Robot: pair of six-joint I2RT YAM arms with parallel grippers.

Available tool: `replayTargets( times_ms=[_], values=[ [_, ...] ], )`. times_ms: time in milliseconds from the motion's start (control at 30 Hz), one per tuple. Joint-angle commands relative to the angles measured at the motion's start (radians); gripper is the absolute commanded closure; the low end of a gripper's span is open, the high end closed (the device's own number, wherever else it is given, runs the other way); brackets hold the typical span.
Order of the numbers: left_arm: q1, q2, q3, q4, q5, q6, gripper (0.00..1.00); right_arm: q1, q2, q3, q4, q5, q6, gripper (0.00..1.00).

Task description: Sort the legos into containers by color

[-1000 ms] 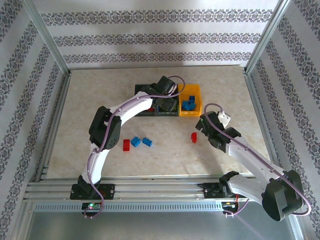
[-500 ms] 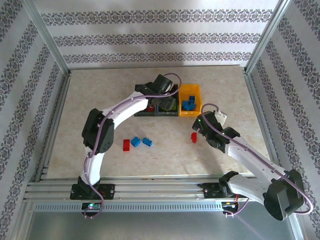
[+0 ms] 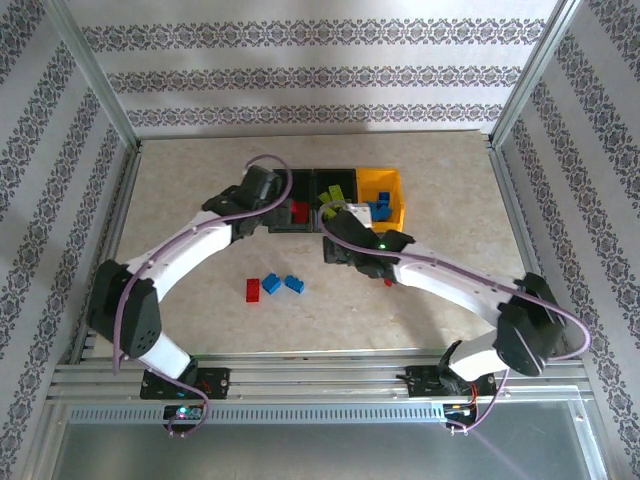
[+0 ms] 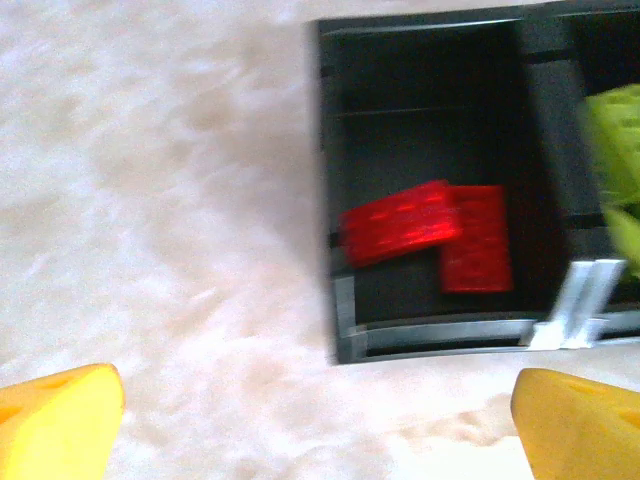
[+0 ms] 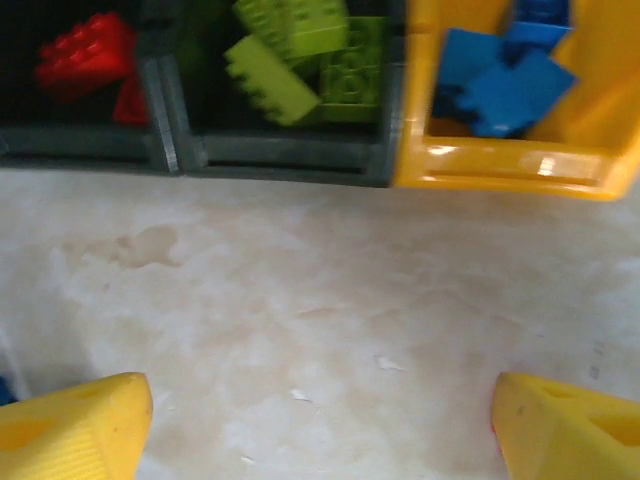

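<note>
A: Both arms have swung. The left gripper has backed off the containers, jaws wide and empty. The right gripper has crossed to frame centre, jaws apart, nothing between them.
B: Loose legos?
A: A red brick, long axis up-frame, and blue bricks lie lower left of the right jaws. The right arm looks nearer, its forearm stretched leftward.

Right arm hides most of a red lego; lime legos blurred and cut off
</note>
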Motion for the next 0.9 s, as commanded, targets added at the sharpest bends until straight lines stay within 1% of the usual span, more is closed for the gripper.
replayTargets(
  times_ms=[0, 100, 200, 300, 367, 533, 867],
  values=[
    [0.111, -0.095, -0.104, 0.059, 0.07, -0.13, 0.0, 0.035, 0.087, 0.084, -0.019, -0.086, -0.117, 0.16],
    [0.212, -0.177, -0.221, 0.097, 0.127, -0.193, 0.0, 0.06, 0.162, 0.145, -0.036, -0.141, -0.15, 0.18],
    [0.286, -0.249, -0.31, 0.103, 0.123, -0.228, 0.01, 0.067, 0.215, 0.179, -0.045, -0.196, -0.167, 0.21],
    [0.332, -0.308, -0.359, 0.103, 0.112, -0.234, 0.0, 0.071, 0.262, 0.207, -0.066, -0.247, -0.175, 0.25],
    [0.347, -0.335, -0.377, 0.103, 0.097, -0.232, 0.0, 0.077, 0.295, 0.225, -0.08, -0.277, -0.181, 0.27],
    [0.365, -0.365, -0.394, 0.105, 0.077, -0.236, 0.0, 0.107, 0.361, 0.268, -0.089, -0.325, -0.194, 0.3],
    [0.378, -0.36, -0.413, 0.132, 0.099, -0.257, 0.0, 0.123, 0.467, 0.334, -0.095, -0.37, -0.218, 0.31]
  ],
)
